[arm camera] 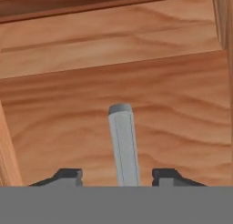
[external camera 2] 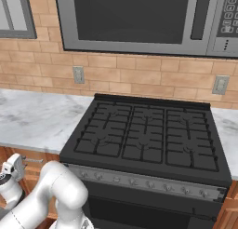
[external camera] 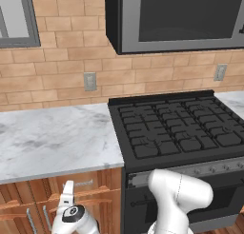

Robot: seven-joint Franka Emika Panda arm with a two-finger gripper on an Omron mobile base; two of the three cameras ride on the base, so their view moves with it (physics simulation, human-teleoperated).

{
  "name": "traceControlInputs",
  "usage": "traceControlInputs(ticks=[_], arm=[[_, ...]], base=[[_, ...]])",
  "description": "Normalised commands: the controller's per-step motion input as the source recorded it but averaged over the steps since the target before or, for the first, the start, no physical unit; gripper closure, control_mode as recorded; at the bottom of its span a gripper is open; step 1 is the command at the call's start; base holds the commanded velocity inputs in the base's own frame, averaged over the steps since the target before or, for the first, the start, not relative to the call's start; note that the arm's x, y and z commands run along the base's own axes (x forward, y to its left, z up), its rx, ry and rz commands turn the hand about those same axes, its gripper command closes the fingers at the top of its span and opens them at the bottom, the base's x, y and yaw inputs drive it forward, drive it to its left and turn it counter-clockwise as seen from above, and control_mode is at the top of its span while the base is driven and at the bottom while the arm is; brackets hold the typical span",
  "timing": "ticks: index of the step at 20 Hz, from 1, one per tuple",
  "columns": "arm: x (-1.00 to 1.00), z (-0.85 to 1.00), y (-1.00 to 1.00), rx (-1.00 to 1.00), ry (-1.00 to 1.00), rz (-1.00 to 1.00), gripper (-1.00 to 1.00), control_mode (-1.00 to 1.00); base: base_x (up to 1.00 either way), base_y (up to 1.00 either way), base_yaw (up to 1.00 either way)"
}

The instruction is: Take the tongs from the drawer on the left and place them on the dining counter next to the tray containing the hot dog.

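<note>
Fingertips of the gripper (arm camera: 117,175) rose at six o'clock in the hand view, one on each side of the drawer's handle, with a visible gap between each tip and the metal; the jaws stood apart and had not clamped. Only one slim grey end of the handle showed, running from six o'clock toward the centre and standing off the pale wooden front of the closed drawer (arm camera: 113,73); the tongs could not be seen. From the left base view the hand sat low at seven o'clock, in front of the cabinets below the wall counter (external camera: 52,138) and beside the stove (external camera: 181,128). Risk judged from here: a grip so near one end could slip off the handle when pulling the drawer open.
</note>
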Motion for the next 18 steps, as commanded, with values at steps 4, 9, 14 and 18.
traceControlInputs(ticks=[4,9,14,18], arm=[[0.0,0.0,0.0,0.0,0.0,0.0,1.0,-1.0],[-0.02,0.0,0.0,0.0,0.0,0.0,1.0,-1.0],[-0.16,0.0,0.0,0.0,0.0,0.0,1.0,-1.0],[-0.63,-0.1,0.0,0.0,0.02,0.0,1.0,-1.0]], base=[[0.0,0.0,0.0],[0.0,0.0,0.0],[0.0,0.0,0.0],[0.0,0.0,0.0]])
